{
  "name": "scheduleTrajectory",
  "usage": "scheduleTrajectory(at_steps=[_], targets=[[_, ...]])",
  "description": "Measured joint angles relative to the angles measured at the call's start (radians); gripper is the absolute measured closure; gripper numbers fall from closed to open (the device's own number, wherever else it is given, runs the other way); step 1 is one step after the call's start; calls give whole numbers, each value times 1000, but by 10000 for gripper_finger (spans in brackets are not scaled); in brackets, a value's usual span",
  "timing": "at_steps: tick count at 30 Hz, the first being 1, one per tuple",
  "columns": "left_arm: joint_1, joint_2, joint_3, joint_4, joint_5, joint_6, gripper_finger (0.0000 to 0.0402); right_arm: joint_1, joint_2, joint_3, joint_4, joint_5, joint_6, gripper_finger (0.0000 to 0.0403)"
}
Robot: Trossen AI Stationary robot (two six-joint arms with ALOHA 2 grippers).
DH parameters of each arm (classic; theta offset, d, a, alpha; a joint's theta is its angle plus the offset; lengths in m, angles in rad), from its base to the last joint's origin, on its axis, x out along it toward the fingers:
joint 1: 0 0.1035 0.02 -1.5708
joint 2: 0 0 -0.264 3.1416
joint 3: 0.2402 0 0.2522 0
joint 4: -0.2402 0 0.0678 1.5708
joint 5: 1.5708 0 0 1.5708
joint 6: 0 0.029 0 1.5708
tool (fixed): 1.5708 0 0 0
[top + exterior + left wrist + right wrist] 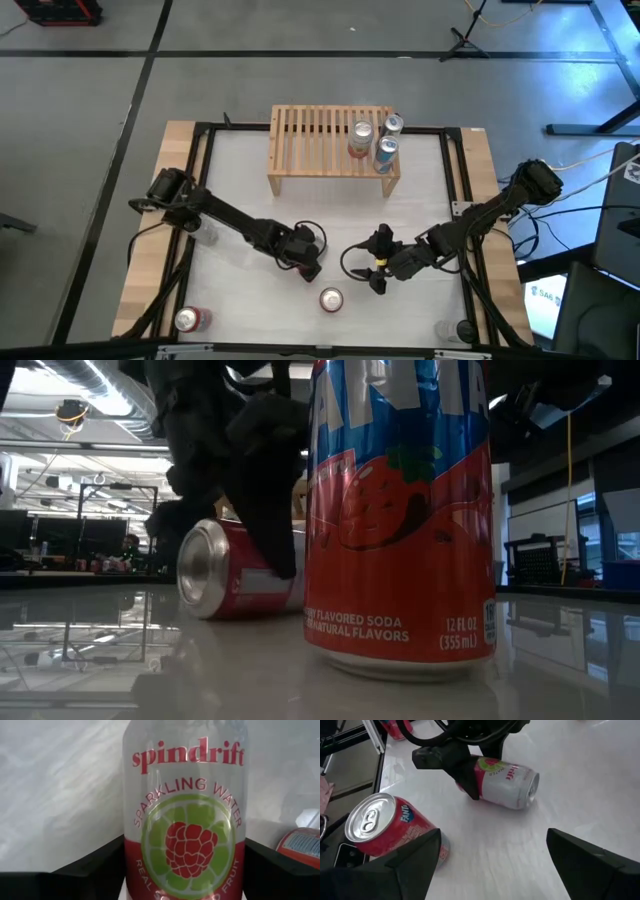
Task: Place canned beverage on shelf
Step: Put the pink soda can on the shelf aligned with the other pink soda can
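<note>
Spindrift can (506, 782) on its side, mid-table — L gripper (305, 259) straddling it, fingers spread, not pinching. R gripper (378, 275) wide open, near Fanta can (331, 299).

White table (240, 190), wooden shelf (310, 140) bearing three cans (375, 140), Fanta can (331, 299) upright, Spindrift can (507, 782) lying
</note>
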Motion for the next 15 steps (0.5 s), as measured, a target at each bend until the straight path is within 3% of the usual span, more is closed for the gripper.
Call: scheduleTrajectory(at_steps=[3,7,11,15], targets=[[3,1,0,11,-6,40,129,0,0,0,-1,-15,0,50],[-9,-44,19,-8,-64,108,131,0,-10,29,-35,-36,6,50],[-43,-178,96,-17,-230,205,131,0,-66,148,-138,-19,-48,50],[-85,-300,158,-25,-414,421,131,0,-94,272,-173,55,-137,50]])
